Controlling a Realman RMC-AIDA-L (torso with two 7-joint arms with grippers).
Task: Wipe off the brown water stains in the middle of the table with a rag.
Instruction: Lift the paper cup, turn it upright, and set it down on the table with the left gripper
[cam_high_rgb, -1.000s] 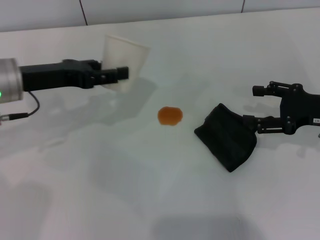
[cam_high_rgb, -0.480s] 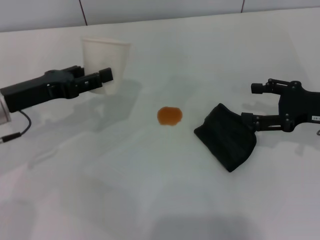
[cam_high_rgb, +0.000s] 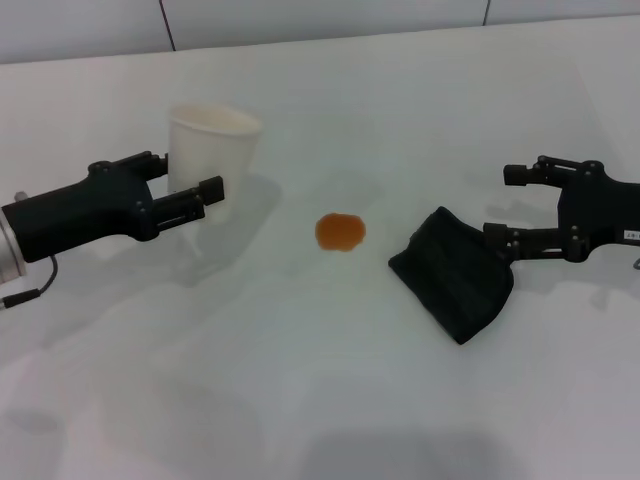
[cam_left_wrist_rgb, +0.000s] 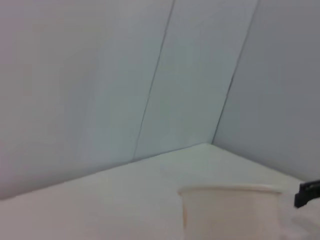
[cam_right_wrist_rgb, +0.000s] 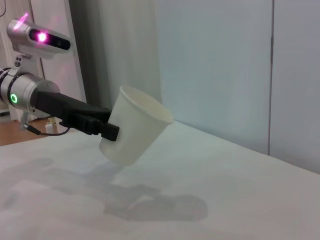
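The brown water stain (cam_high_rgb: 340, 232) is a small orange-brown blot in the middle of the white table (cam_high_rgb: 320, 400). To its right lies the black folded rag (cam_high_rgb: 452, 272). My right gripper (cam_high_rgb: 505, 205) stands open just right of the rag, its lower finger at the rag's upper edge and nothing between the fingers. At the left, my left gripper (cam_high_rgb: 188, 180) is shut on a white paper cup (cam_high_rgb: 212, 145). The right wrist view shows that cup (cam_right_wrist_rgb: 135, 132) held a little above the table by the left gripper (cam_right_wrist_rgb: 106, 127).
The paper cup (cam_left_wrist_rgb: 230, 212) fills the lower part of the left wrist view. A tiled wall (cam_high_rgb: 320, 20) runs along the table's far edge. Bare white tabletop lies between the stain and the near edge.
My left arm has drawn back to the left and toward me with the cup, which has turned more upright but is still tilted. The right gripper, rag and stain have stayed put.
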